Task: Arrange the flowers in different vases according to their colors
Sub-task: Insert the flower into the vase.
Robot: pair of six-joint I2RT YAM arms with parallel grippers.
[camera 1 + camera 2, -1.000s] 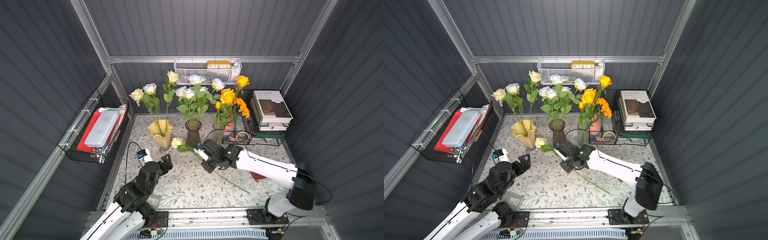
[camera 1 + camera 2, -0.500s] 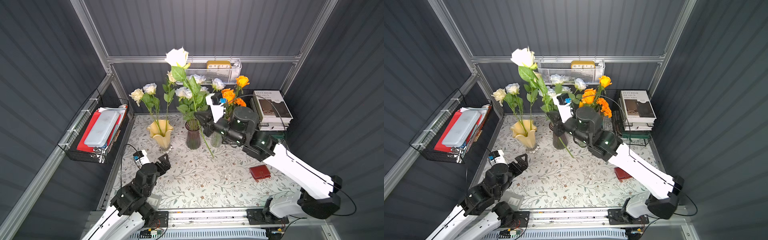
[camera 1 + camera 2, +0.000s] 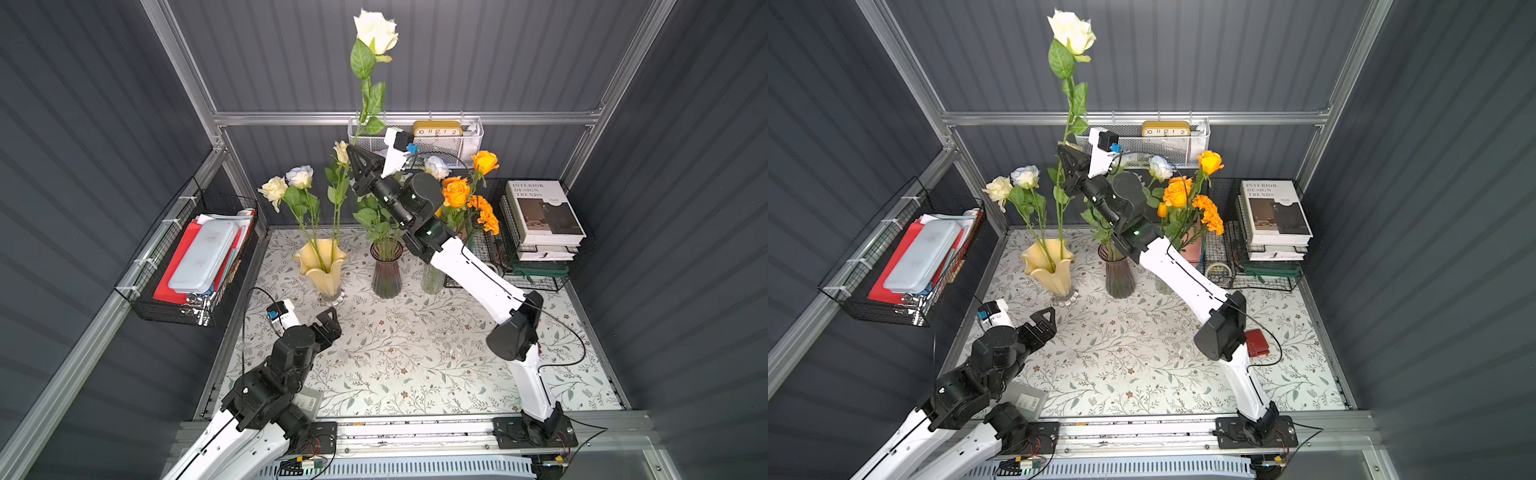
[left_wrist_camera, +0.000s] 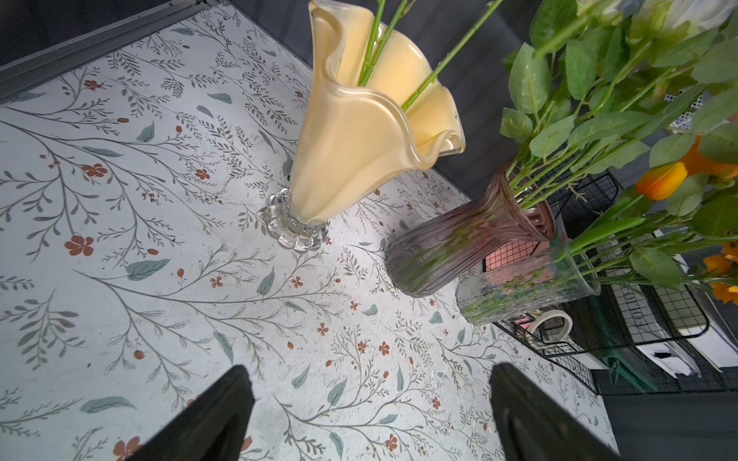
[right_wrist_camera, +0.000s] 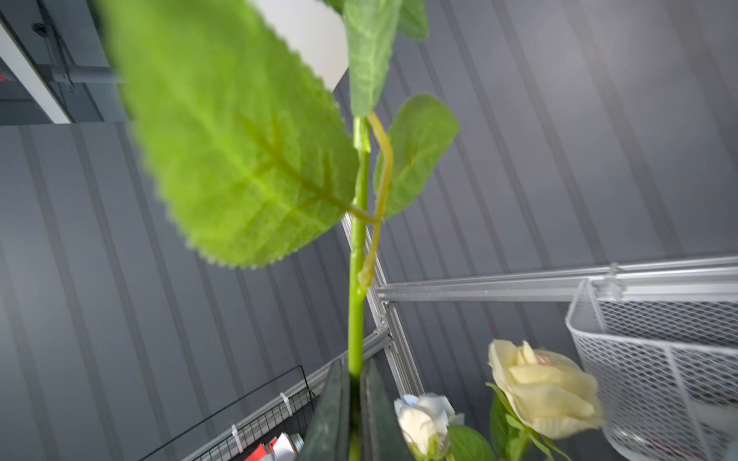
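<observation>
**Cream rose lifted off the surface and held high above the pale yellow vase**

A second ago the cream rose (image 3: 376, 27) hung low above the surface (image 3: 415, 353), its bloom just right of the pale yellow vase (image 3: 320, 266), with the right gripper (image 3: 358, 154) already closed on its stem. Now the rose stands nearly upright. Its bloom is far above that vase and a little to the right of it, higher than every flower already placed. The pick-up is therefore done, and what remains, as I judge it, is lowering the stem into a vase. Cream blooms already stand in the pale yellow vase, so it looks like the right home. No other loose stem shows on the surface in either top view.

The right arm reaches up and back from its base, forearm rising steeply over the purple vase (image 3: 386, 270), which stands just right of the yellow one. Its wrist is tipped so the gripper points upward. In the right wrist view the jaws are pinched tight on the green stem (image 5: 356, 319), below its leaves. The stem's lower end is lost among foliage, so I cannot tell how far it sits from the yellow vase's rim.

The left gripper (image 3: 328, 322) hovers low, just in front of the yellow vase. Its jaws are spread wide and empty, as the left wrist view confirms. The arm behind it is folded back toward its base.
</observation>
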